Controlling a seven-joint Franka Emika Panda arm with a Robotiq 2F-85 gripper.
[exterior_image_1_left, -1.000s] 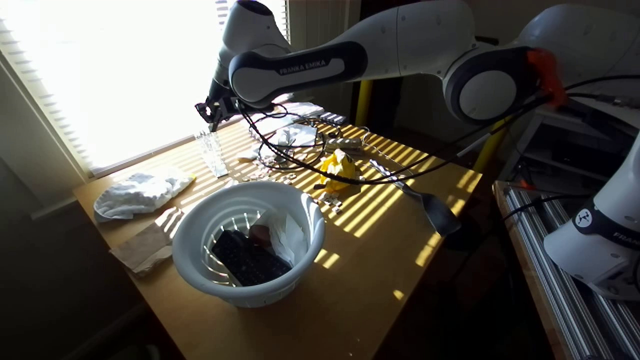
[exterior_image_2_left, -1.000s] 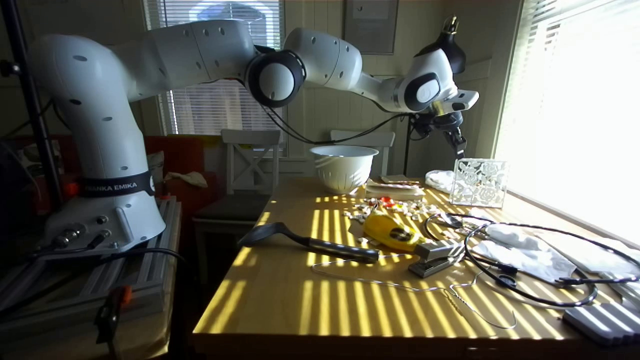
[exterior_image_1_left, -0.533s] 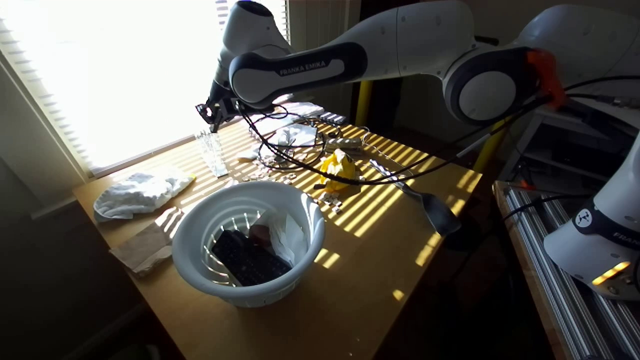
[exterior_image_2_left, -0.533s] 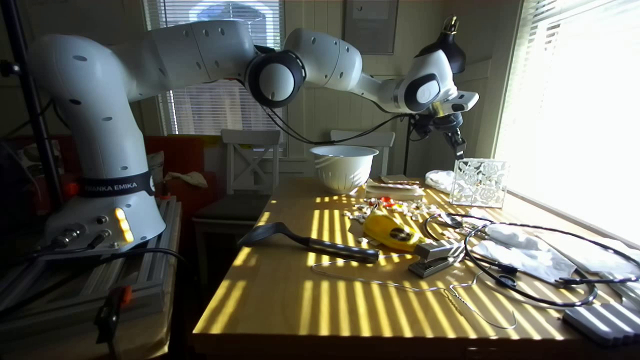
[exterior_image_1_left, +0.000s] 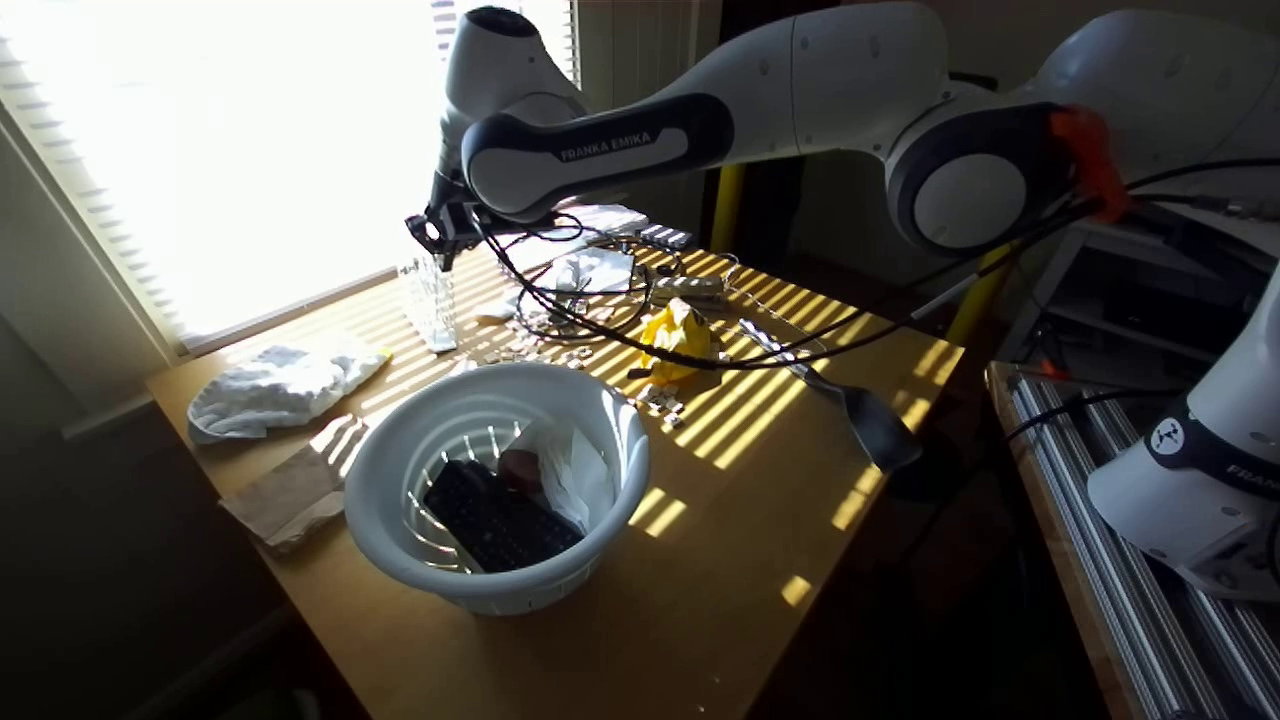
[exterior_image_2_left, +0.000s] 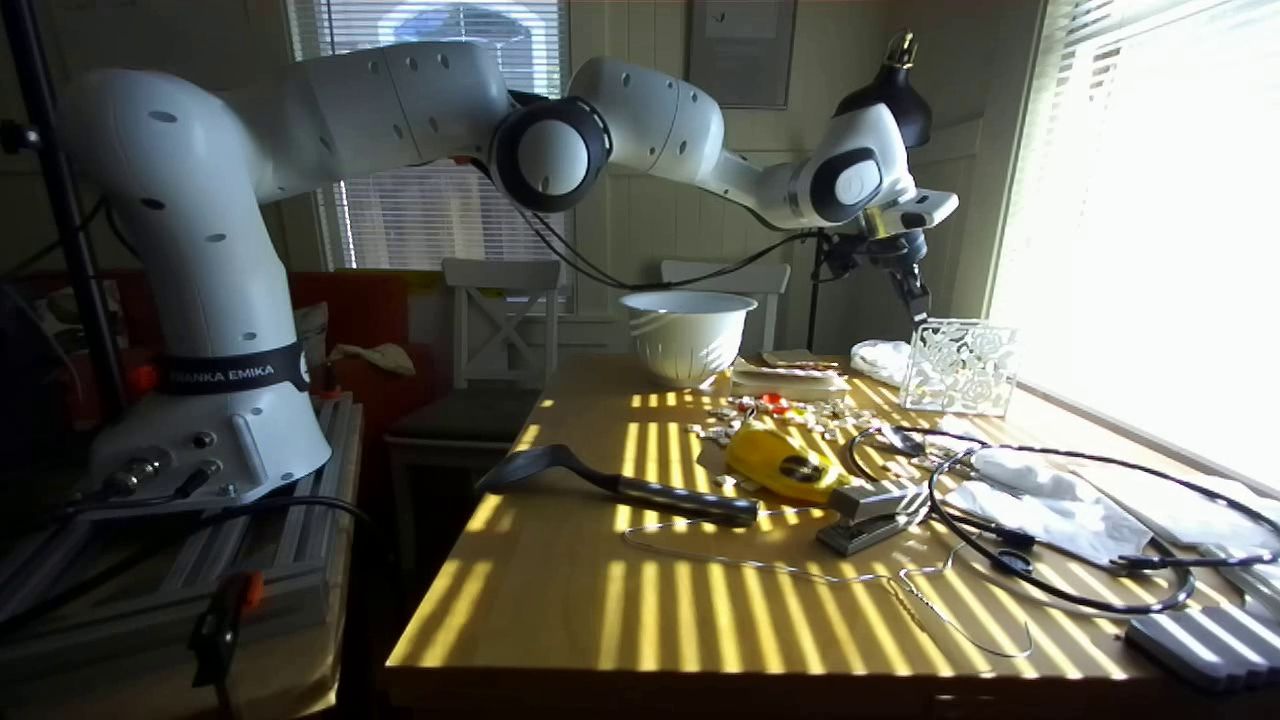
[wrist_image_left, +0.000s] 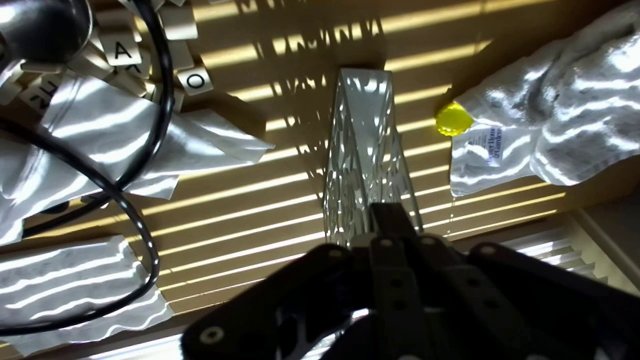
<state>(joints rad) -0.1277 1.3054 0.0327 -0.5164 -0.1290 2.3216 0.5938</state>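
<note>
A white metal holder (exterior_image_1_left: 432, 310) with cut-out flower walls stands on the table near the window. It also shows in an exterior view (exterior_image_2_left: 960, 365) and in the wrist view (wrist_image_left: 367, 95). My gripper (exterior_image_1_left: 443, 258) points down at its top edge; it also shows in an exterior view (exterior_image_2_left: 920, 318). In the wrist view, the gripper's fingers (wrist_image_left: 395, 220) are close together at the top of one thin wall and look shut on it; the fingers hide the exact contact. The holder's base is down on or very near the table.
A white cloth (exterior_image_1_left: 285, 390) lies beside the holder. A white colander bowl (exterior_image_1_left: 500, 592) holds a black keyboard (exterior_image_1_left: 500, 520). Also on the table are a yellow bag (exterior_image_2_left: 785, 465), stapler (exterior_image_2_left: 870, 515), black ladle (exterior_image_2_left: 630, 485), black cable (wrist_image_left: 150, 240) and letter tiles (wrist_image_left: 195, 80).
My gripper has moved slightly down and, in an exterior view, a little to the right. The holder's top has shifted slightly along with it.
</note>
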